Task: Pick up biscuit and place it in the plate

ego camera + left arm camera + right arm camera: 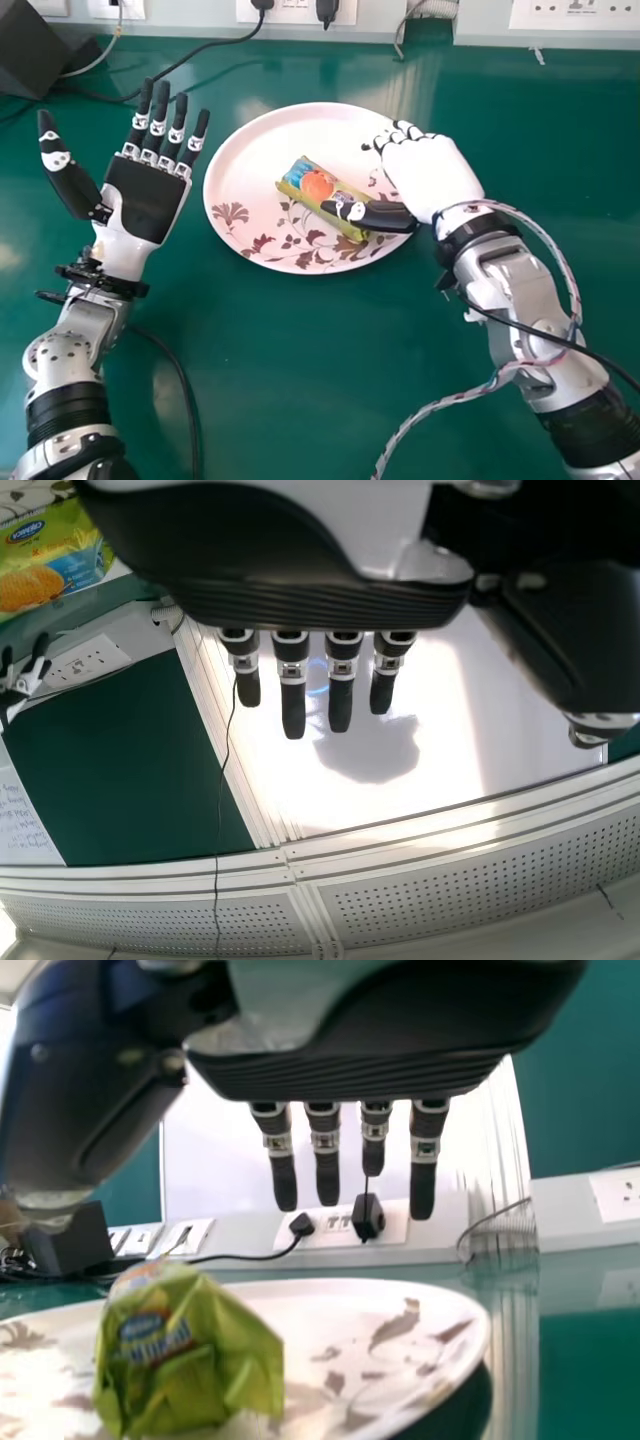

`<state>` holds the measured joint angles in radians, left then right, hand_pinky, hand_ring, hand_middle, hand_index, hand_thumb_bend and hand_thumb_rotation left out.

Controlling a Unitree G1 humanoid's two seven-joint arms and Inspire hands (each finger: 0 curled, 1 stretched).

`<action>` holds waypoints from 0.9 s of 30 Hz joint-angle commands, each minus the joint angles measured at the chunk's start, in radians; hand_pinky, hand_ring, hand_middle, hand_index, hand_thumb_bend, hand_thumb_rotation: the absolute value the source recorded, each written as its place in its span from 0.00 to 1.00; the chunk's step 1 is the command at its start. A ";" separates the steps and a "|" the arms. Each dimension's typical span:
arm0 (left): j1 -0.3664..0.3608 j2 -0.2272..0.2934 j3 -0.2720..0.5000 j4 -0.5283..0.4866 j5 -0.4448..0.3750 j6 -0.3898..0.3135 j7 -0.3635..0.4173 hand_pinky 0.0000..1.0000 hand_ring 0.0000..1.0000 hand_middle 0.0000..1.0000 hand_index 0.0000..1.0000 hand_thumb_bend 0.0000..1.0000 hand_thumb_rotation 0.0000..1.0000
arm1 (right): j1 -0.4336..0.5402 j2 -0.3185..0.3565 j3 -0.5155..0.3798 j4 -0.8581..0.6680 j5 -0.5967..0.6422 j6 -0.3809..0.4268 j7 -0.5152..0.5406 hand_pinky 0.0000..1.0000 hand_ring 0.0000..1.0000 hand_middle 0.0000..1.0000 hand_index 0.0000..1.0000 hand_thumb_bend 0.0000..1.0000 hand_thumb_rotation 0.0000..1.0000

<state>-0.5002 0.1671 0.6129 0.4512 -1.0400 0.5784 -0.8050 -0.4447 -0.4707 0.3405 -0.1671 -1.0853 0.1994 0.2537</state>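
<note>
A: Start L. What's the L hand (145, 200) doing?

B: Palm up on the plate's (240, 145) L side, fingers straight & spread wide, holding nothing. Well apart from the food, so prob n/a for the next move.

A: OK, middle. Where's the biscuit pkt (312, 185)?

B: Lying in the plate, approx centre. Long axis is diagonal: far-L end to near-R end, so the near-R end points toward the R hand (430, 170).

A: R hand's nearer, then?

B: Def. It's over the plate's R side, w/ its thumb (385, 216) reaching L across the pkt's near-R end in the head view. R wrist view has the fingers straight, nothing gripped, & the pkt lower, apparently w/ a gap to the thumb. Can't confirm contact 100%.

A: So next?

B: Placement looks done imo. Lift R hand up & out to the R, thumb clear first, o/w it could drag that end.
</note>
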 commanded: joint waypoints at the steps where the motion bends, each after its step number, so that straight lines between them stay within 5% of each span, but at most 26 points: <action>1: -0.002 0.010 -0.008 0.007 0.009 -0.017 -0.001 0.99 0.91 0.95 1.00 0.90 0.65 | 0.018 0.003 -0.014 -0.034 -0.011 0.011 0.010 0.79 0.94 0.94 0.90 1.00 0.95; 27: -0.059 0.048 -0.027 0.166 0.068 -0.079 -0.060 0.99 0.93 0.97 1.00 0.88 0.65 | 0.164 0.057 -0.146 -0.321 -0.056 0.094 0.055 0.80 0.94 0.94 0.87 1.00 0.93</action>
<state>-0.5574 0.2054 0.5926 0.6028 -0.9829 0.5074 -0.8523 -0.3039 -0.4231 0.2111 -0.4594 -1.1471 0.2861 0.3000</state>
